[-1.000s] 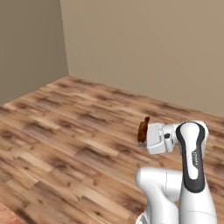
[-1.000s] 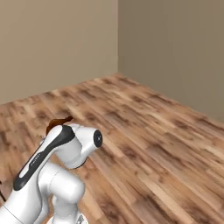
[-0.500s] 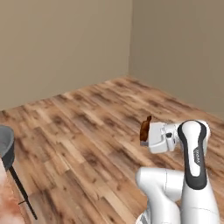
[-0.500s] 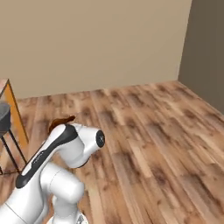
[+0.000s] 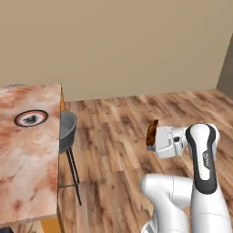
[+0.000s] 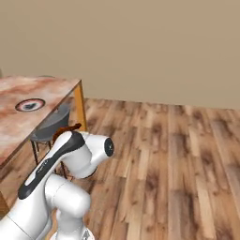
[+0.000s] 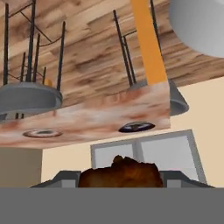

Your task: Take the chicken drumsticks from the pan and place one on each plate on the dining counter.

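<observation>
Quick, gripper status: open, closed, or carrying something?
Gripper: closed on a chicken drumstick, carried in the air above the wooden floor.

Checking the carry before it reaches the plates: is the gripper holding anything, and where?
Yes: a small brown roasted chicken drumstick, clamped in the gripper; which part it grips cannot be told.

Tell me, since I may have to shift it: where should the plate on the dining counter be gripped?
Probably at the dark rim of the plate, coming in low from the dining counter edge: it lies flat, so only the rim gives purchase.
</observation>
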